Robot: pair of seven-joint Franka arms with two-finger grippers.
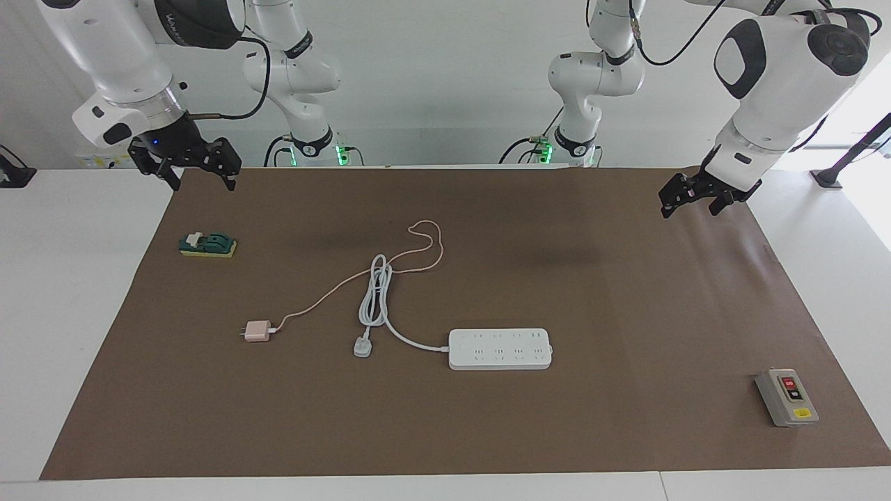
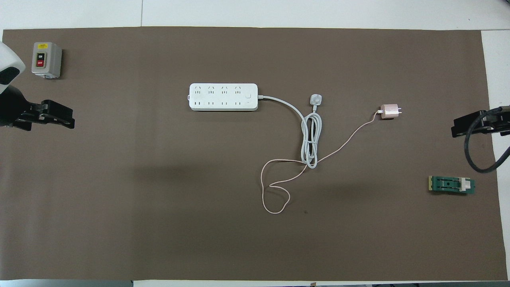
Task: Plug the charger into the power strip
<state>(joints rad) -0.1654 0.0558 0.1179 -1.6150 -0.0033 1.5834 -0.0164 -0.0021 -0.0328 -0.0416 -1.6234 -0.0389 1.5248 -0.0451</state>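
Note:
The pale pink charger [image 1: 256, 332] [image 2: 389, 111] lies flat on the brown mat toward the right arm's end, prongs pointing away from the power strip. Its thin pink cable [image 1: 426, 240] [image 2: 275, 187] loops toward the robots. The white power strip [image 1: 500, 348] [image 2: 223, 97] lies mid-table, sockets up, nothing plugged in. My right gripper [image 1: 202, 184] [image 2: 458, 129] hangs open over the mat's edge at its own end, well away from the charger. My left gripper [image 1: 689, 212] [image 2: 63, 117] hangs open over the mat at the other end. Both are empty.
The strip's thick white cord is coiled between strip and charger and ends in a white three-pin plug [image 1: 363, 346] [image 2: 316, 99]. A grey button box [image 1: 786, 396] [image 2: 46, 59] sits at the left arm's end. A green block [image 1: 207, 244] [image 2: 452, 185] lies near the right gripper.

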